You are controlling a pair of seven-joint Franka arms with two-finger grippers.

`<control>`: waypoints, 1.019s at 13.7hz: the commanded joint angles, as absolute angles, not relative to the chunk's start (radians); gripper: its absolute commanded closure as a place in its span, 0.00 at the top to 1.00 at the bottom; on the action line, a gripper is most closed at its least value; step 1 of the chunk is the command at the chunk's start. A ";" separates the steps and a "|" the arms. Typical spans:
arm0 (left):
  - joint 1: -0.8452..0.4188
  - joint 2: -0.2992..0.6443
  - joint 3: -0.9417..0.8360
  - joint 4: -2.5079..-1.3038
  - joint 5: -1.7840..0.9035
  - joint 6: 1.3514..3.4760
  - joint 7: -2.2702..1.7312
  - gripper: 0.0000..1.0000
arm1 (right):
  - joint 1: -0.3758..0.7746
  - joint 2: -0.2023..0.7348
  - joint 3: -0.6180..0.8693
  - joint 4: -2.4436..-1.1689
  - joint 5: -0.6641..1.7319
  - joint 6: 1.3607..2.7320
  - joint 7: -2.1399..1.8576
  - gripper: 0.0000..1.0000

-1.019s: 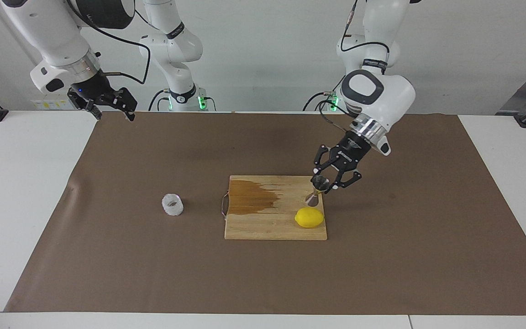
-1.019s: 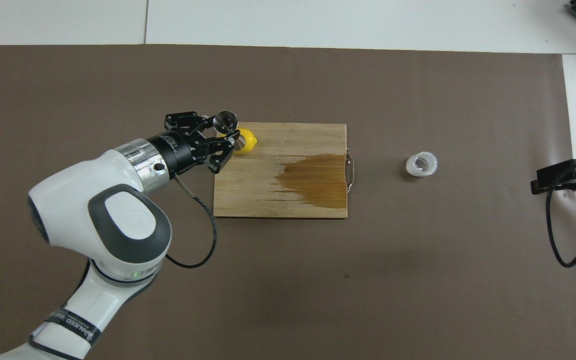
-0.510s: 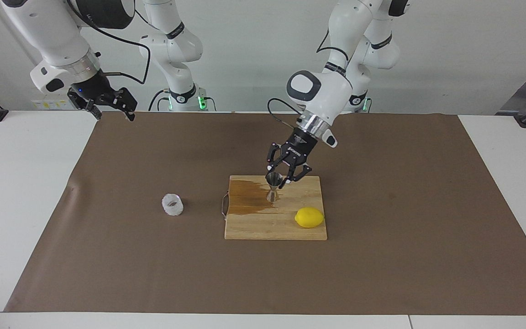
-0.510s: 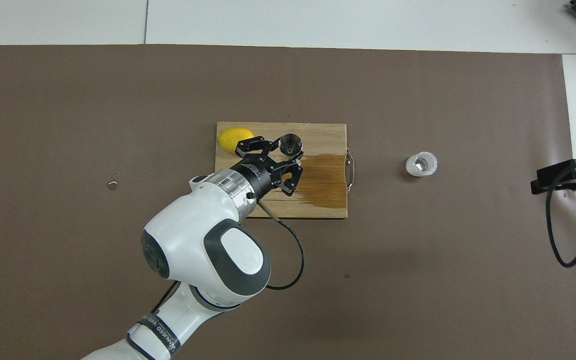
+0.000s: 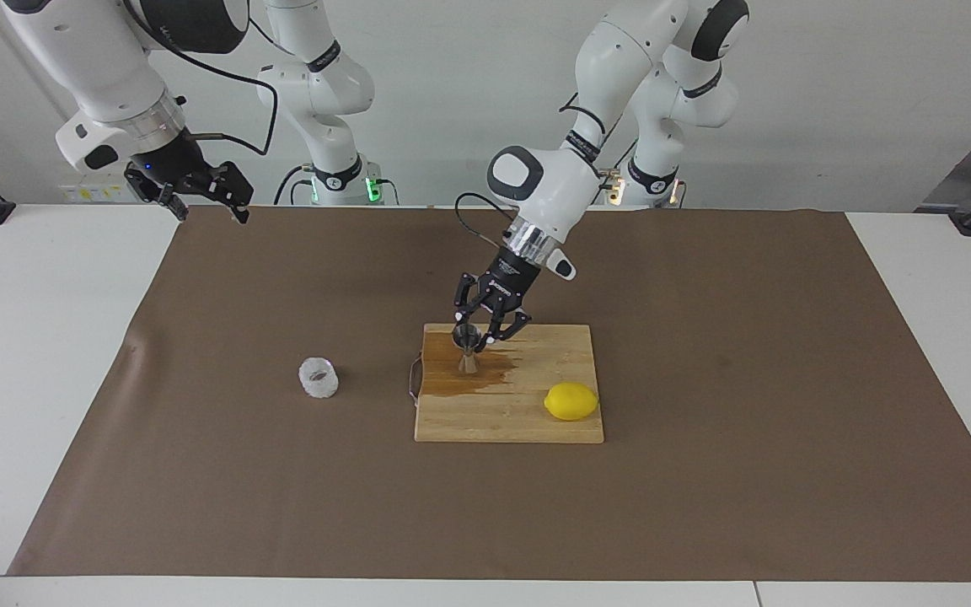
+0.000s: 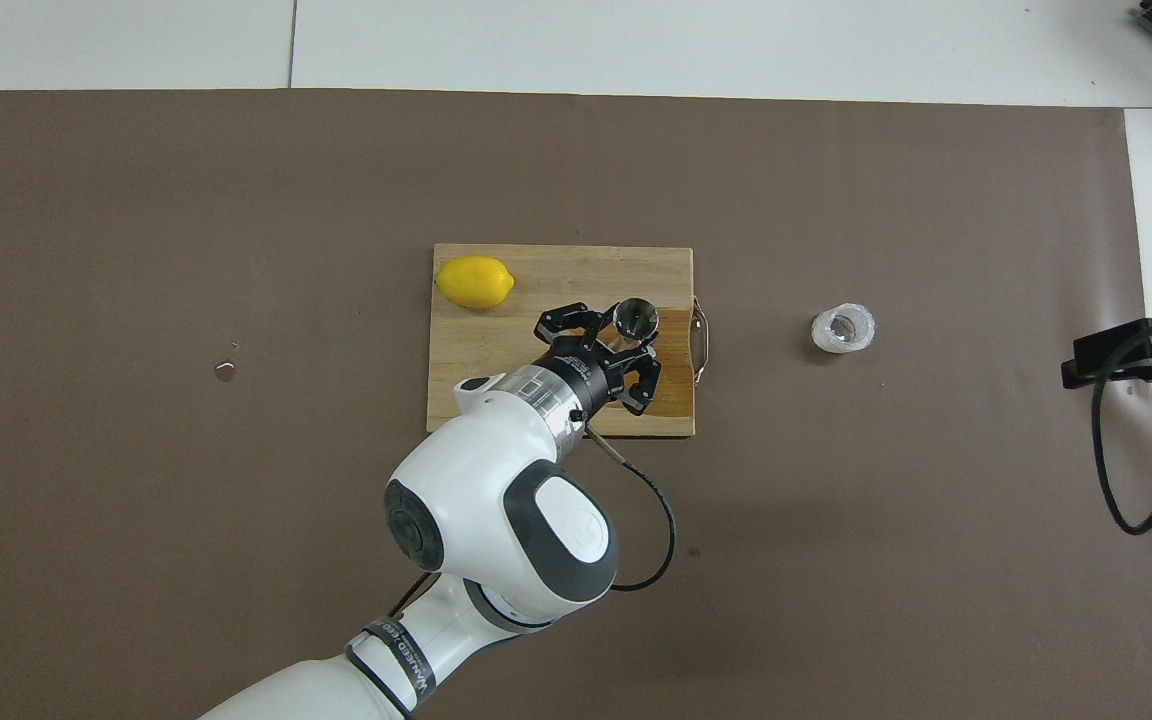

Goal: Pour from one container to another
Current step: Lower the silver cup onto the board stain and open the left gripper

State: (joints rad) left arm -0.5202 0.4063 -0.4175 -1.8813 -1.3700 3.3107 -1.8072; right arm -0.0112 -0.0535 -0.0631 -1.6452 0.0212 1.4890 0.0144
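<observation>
1. Left gripper is over the wooden cutting board, above its wet dark stain, at the board's handle end.
2. Steel jigger sits between the jaws; they are closed in on its upper cone and narrow waist, holding it.
3. The jigger is roughly upright, slightly tilted, with its open top cone facing up; in the overhead view its round mouth shows just past the fingertips.
4. Cannot tell whether its base touches the board or hangs just above it.
5. Jigger look: shiny metal, hourglass shape, two cones joined at a thin waist, small.
6. Glass cup stands on the brown mat beside the board's metal handle, toward the right arm's end of the counter and well apart from both grippers.
7. Cup look: short, whitish, bumpy frosted wall, open top; it stands upright, and the overhead view looks down into it.
8. Lemon lies on the board at the corner farther from the robots, toward the left arm's end, apart from the jigger.
9. Right gripper waits in the air over the mat's side edge, about midway along it; its jaws look apart and hold nothing.
10. White counter shows past the mat at both ends.
11. A small droplet sits on the mat toward the left arm's end.
</observation>
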 commanded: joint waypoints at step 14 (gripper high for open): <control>-0.537 0.483 -0.472 -1.832 -1.387 3.438 -1.805 0.54 | -0.026 -0.048 -0.052 -1.632 0.018 1.476 0.026 1.00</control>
